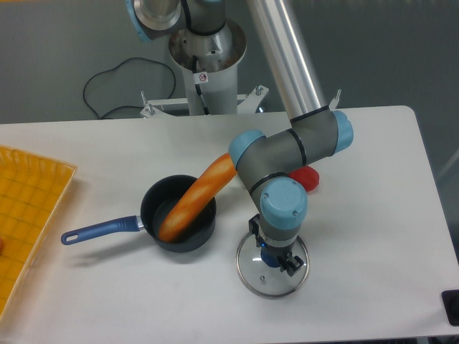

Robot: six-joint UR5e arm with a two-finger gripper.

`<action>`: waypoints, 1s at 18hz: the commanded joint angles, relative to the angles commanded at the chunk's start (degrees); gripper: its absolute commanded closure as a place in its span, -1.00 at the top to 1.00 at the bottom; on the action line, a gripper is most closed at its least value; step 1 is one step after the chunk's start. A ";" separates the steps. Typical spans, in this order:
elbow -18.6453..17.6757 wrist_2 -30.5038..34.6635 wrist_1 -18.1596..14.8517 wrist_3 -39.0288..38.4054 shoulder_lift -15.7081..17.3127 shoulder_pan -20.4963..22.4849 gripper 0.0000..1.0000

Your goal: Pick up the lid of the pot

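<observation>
A round glass pot lid (252, 275) with a metal rim lies flat on the white table, right of the pot. My gripper (275, 259) points straight down over the lid's centre, where the knob sits. The fingers and the knob are in view: the fingers are open on either side of it, not closed on it. The dark pot (154, 208) with a blue handle (100, 231) stands to the left, with a long baguette (197, 198) leaning out of it.
A red object (308, 178) lies partly behind the arm's elbow. A yellow tray (29, 215) sits at the table's left edge. The robot base (208, 64) stands at the back, and a black item (452, 307) sits at the right edge.
</observation>
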 joint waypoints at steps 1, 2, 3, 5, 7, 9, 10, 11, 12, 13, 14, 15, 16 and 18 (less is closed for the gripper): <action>0.00 0.00 0.00 0.00 0.00 0.00 0.33; 0.00 0.00 0.00 0.00 0.09 0.00 0.29; 0.00 0.00 0.00 0.00 0.09 0.00 0.26; 0.09 0.00 0.00 -0.09 0.09 0.00 0.21; 0.09 0.09 0.00 -0.18 0.26 0.00 0.16; 0.09 0.09 -0.09 -0.26 0.53 0.00 0.12; 0.09 0.09 -0.09 -0.35 0.61 0.00 0.11; 0.17 0.09 -0.09 -0.35 0.88 0.00 0.11; 0.18 0.09 -0.17 -0.53 1.23 0.00 0.11; 0.09 0.35 -0.26 -0.61 1.75 0.00 0.11; 0.17 0.35 -0.52 -0.62 2.45 0.00 0.11; 0.18 0.35 -0.79 -0.62 2.98 0.00 0.11; 0.18 0.35 -0.97 -0.62 3.60 0.09 0.11; 0.18 0.44 -1.58 -0.62 4.48 0.18 0.11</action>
